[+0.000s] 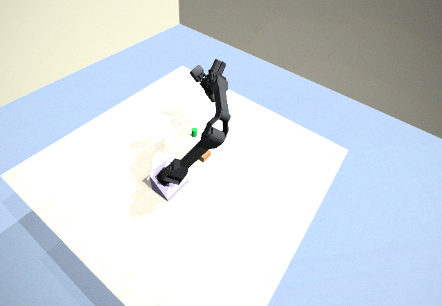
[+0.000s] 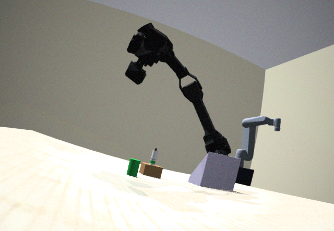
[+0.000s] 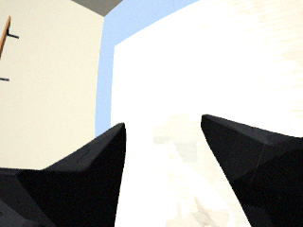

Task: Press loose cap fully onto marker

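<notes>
The green cap (image 1: 194, 132) (image 2: 133, 167) stands upright on the table, beside the holder block and apart from it. The brown holder block (image 1: 205, 157) (image 2: 151, 170) bears the upright marker (image 2: 154, 155), which has a white body, a green band and a bare dark tip on top. In the top view the arm hides the marker and part of the block. My gripper (image 2: 135, 58) (image 3: 163, 124) is partly open, with nothing between the fingers, high above the table and well away from the cap and the marker. Neither cap nor marker shows in the wrist view.
The arm's pale purple wedge-shaped base (image 1: 168, 193) (image 2: 219, 171) stands on the table (image 1: 228, 224) (image 2: 67, 201) near the holder block. A grey-blue second arm (image 2: 249, 139) on a black block stands behind it in the exterior view. Walls stand beyond the table.
</notes>
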